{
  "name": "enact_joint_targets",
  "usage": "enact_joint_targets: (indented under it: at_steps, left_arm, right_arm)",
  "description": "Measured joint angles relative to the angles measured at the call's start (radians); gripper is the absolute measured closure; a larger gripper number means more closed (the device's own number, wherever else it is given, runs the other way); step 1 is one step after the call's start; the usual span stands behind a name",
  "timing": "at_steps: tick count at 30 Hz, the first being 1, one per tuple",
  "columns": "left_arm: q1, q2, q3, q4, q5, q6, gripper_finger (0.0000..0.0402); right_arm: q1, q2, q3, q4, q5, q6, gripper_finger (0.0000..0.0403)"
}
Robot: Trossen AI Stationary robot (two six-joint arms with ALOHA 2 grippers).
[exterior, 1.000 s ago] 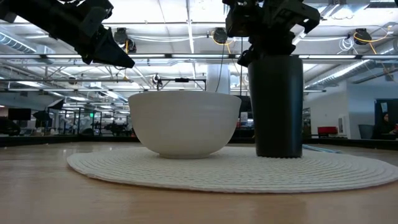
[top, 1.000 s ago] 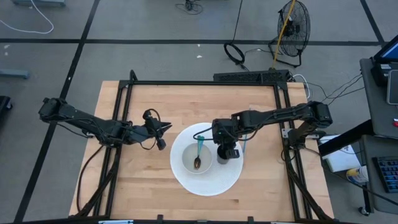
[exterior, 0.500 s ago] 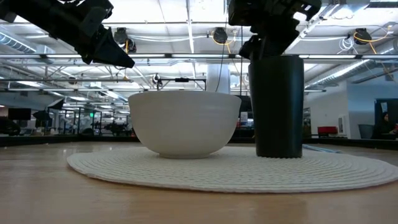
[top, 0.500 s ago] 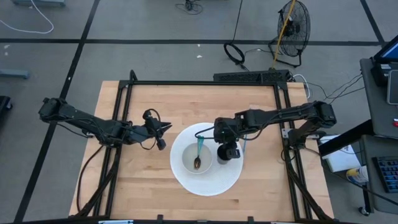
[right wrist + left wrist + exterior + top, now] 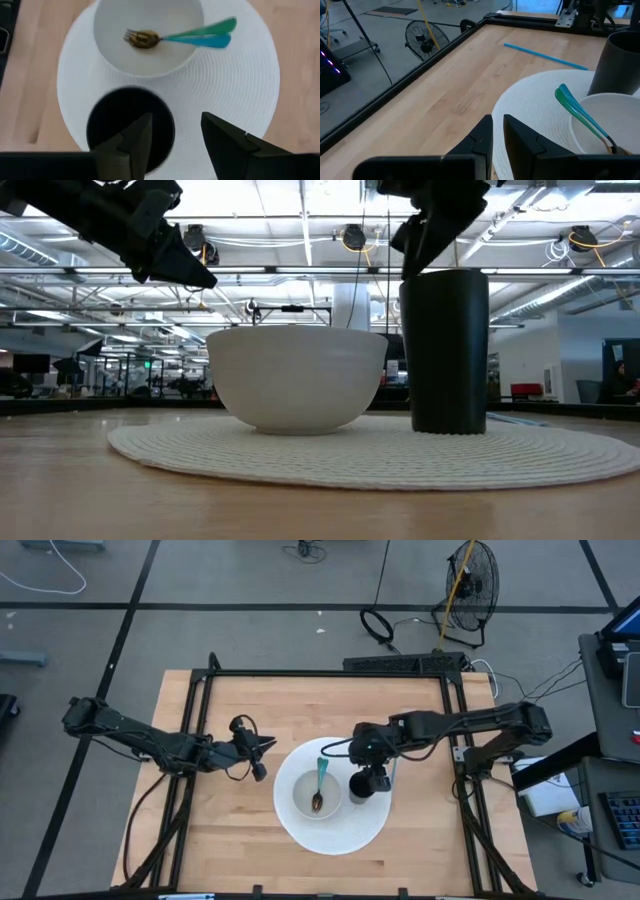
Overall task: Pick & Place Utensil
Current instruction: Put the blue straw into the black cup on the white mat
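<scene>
A white bowl (image 5: 300, 783) and a black cup (image 5: 367, 786) stand on a round white placemat (image 5: 330, 832). Two utensils lie in the bowl, one with a green handle (image 5: 200, 30), one with a blue handle (image 5: 212, 42). Their golden heads (image 5: 142, 37) rest on the bowl's bottom and their handles lean on its rim. My right gripper (image 5: 175, 120) hangs open above the cup (image 5: 125, 127), holding nothing. My left gripper (image 5: 265, 748) hovers slightly open above the table left of the placemat, its fingers (image 5: 485, 131) pointing toward the bowl.
A thin blue stick (image 5: 545, 57) lies on the wood beyond the cup (image 5: 620, 60), toward the table's right side. A black frame (image 5: 320, 673) borders the table. Bare wood lies left of and behind the placemat.
My right gripper has risen from the black cup's rim. The cup and bowl have stayed in place.
</scene>
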Motion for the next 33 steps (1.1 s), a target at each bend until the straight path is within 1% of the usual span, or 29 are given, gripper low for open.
enact_joint_targets:
  at_steps: [8, 10, 14, 19, 21, 22, 26, 33]
  left_arm:
    - [0.0, 0.0, 0.0, 0.0, -0.005, 0.003, 0.035]
    - [0.0, 0.0, 0.0, 0.0, -0.006, 0.003, 0.035]
    - [0.0, 0.0, 0.0, 0.002, -0.006, 0.001, 0.035]
    - [0.002, 0.0, 0.0, 0.002, -0.007, 0.003, 0.035]
    - [0.002, 0.0, 0.0, 0.002, -0.008, 0.003, 0.035]
    - [0.002, 0.0, 0.0, 0.001, -0.008, 0.003, 0.035]
    - [0.002, 0.0, 0.0, 0.001, -0.007, -0.001, 0.035]
    - [0.002, 0.0, 0.0, 0.001, 0.018, -0.007, 0.035]
  right_arm:
    - [0.0, -0.087, 0.0, -0.031, 0.005, 0.025, 0.0232]
    - [0.0, -0.121, 0.0, -0.06, 0.031, 0.048, 0.0235]
    - [0.0, -0.206, 0.0, -0.148, 0.162, 0.112, 0.0241]
    - [0.0, -0.314, 0.0, -0.244, 0.353, 0.285, 0.0242]
    - [0.0, -0.346, -0.004, -0.254, 0.42, 0.354, 0.0242]
    - [0.0, -0.361, -0.014, -0.251, 0.444, 0.382, 0.0243]
    - [-0.001, -0.407, -0.085, -0.236, 0.472, 0.441, 0.0242]
    - [-0.01, -0.461, -0.323, -0.105, 0.47, 0.478, 0.0244]
